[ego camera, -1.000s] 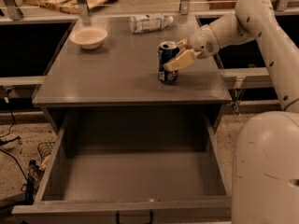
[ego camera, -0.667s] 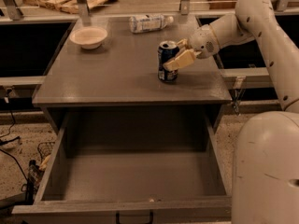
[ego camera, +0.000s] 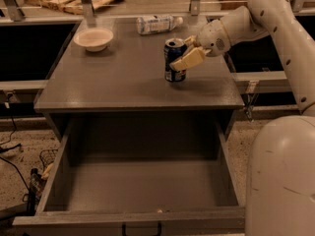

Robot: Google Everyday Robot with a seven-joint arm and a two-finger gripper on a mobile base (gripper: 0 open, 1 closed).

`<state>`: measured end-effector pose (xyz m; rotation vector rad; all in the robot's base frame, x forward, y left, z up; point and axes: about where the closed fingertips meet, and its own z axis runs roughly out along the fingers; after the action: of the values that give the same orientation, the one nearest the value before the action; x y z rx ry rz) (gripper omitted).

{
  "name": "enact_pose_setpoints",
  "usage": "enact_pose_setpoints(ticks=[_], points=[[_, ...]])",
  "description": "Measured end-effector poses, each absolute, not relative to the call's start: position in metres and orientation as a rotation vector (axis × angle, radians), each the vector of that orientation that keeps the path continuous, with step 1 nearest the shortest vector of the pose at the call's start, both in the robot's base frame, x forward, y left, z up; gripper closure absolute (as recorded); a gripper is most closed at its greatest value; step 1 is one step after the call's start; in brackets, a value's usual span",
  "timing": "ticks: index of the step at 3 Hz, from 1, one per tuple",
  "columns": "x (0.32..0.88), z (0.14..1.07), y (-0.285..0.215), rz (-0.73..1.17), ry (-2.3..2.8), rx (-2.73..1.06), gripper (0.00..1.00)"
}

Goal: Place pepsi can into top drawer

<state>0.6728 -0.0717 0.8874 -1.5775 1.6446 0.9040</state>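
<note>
The pepsi can (ego camera: 173, 58), dark blue with a silver top, is held upright just above the right half of the cabinet top (ego camera: 123, 77). My gripper (ego camera: 184, 51) comes in from the right and is closed around the can's right side, one pale finger (ego camera: 188, 59) in front and the other behind. The can's base is just above the surface. The top drawer (ego camera: 142, 186) is pulled fully out below the cabinet top, wide, grey and holding nothing, with its small dark handle (ego camera: 141, 228) at the bottom edge.
A pale bowl (ego camera: 93, 37) sits at the back left of the cabinet top. A clear plastic bottle (ego camera: 156, 24) with a white label lies on its side at the back. My white robot body (ego camera: 280, 176) fills the lower right. Cables lie on the floor at left.
The can and the gripper have shifted slightly up and to the left together. The bowl, bottle and drawer have not moved.
</note>
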Motion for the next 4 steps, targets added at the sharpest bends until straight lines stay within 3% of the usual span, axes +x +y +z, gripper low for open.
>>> enact_pose_setpoints(ticks=[4], points=[[0.572,0.956,-0.083,0.817,1.496,-1.647,1.00]])
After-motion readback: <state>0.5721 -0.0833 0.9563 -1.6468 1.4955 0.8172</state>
